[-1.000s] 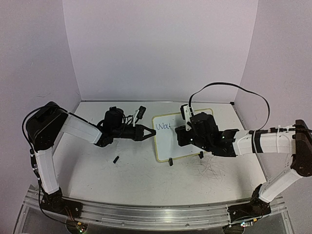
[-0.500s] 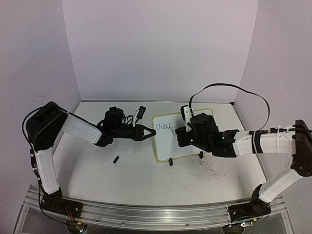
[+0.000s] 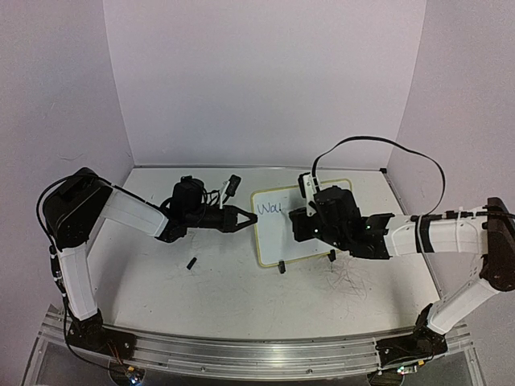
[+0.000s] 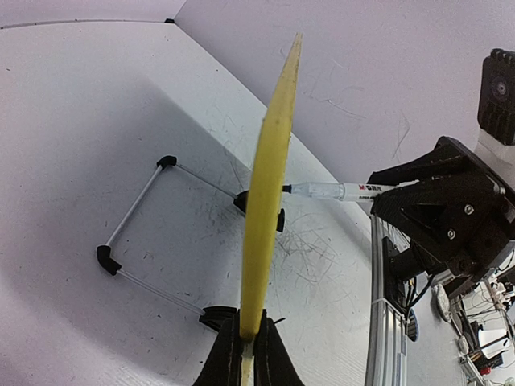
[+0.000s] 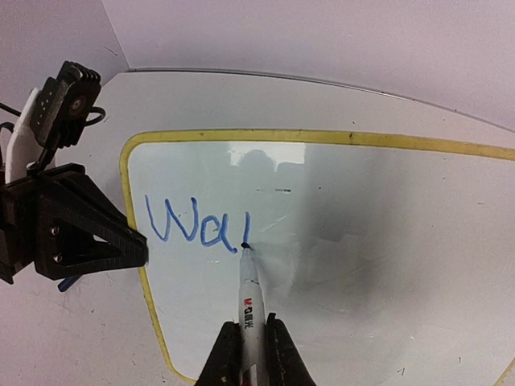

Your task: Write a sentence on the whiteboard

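Observation:
The whiteboard stands propped on the table, white with a thin yellow frame; it also shows in the right wrist view and edge-on in the left wrist view. My left gripper is shut on its left edge, seen from above too. My right gripper is shut on a white marker whose tip touches the board. The sentence reads "Wa" plus one upright stroke, in blue. In the top view the right gripper sits over the board's right half.
A small black cap lies on the table left of the board. The board's black clips and wire stand rest on the scuffed tabletop. Grey scribbles mark the table near the right arm. Walls close the back and sides.
The arms have barely moved; nothing else has visibly changed.

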Available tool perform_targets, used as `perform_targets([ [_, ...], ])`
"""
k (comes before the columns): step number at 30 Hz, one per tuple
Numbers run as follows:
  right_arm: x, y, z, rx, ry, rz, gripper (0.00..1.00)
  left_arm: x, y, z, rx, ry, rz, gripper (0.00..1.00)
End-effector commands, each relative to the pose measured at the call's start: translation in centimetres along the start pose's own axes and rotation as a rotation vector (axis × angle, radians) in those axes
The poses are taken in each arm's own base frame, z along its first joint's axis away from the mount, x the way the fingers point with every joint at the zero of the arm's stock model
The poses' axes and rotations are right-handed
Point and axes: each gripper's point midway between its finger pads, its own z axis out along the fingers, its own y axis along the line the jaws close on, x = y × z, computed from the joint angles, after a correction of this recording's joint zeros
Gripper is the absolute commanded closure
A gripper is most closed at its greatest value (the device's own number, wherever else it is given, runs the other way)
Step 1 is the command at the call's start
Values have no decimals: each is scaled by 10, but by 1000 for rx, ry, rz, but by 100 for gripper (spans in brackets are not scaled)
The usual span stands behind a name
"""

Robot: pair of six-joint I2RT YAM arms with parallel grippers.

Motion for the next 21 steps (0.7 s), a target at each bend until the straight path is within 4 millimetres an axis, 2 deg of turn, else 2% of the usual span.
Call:
perform_targets([
  [1,-26,-2,3,33,-70,22,100,-9,-18,-2,26,4,10,100],
  [21,-31,-19,1,92,-94,54,100,-8,-17,-1,27,9,11,100],
])
